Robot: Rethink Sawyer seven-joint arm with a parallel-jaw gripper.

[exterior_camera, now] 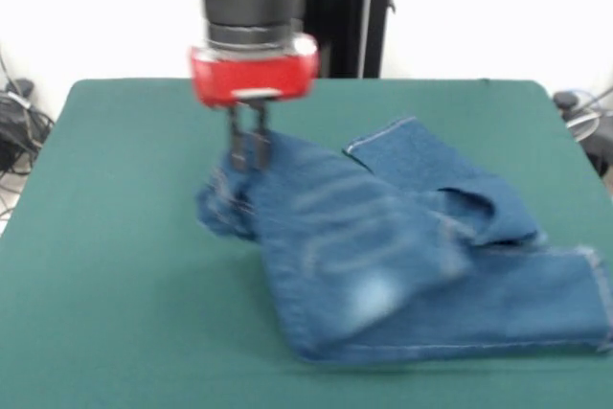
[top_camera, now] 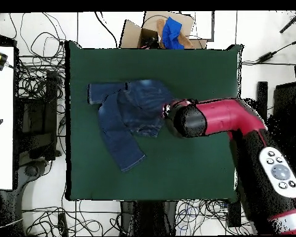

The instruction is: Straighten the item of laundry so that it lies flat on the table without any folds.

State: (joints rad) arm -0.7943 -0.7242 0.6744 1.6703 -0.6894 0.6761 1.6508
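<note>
The item of laundry (exterior_camera: pixel 383 246), a small pair of blue denim jeans, lies crumpled on the right half of the green table (exterior_camera: pixel 115 237). One leg is folded back over the other, and the lower leg stops short of the table's right edge. My gripper (exterior_camera: pixel 247 152) hangs from the red wrist, its fingers (exterior_camera: pixel 234 146) close together and pinching the jeans' left end, which is bunched and slightly raised. From above, the jeans (top_camera: pixel 129 117) spread across the upper left of the table (top_camera: pixel 175 166), and the red arm (top_camera: pixel 224 117) covers the gripper and the jeans' right end.
In the overhead view, a cardboard box (top_camera: pixel 166 31) holding something blue sits just beyond the table's top edge. Cables lie on the floor all round. A white desk (top_camera: pixel 2 117) stands at the left.
</note>
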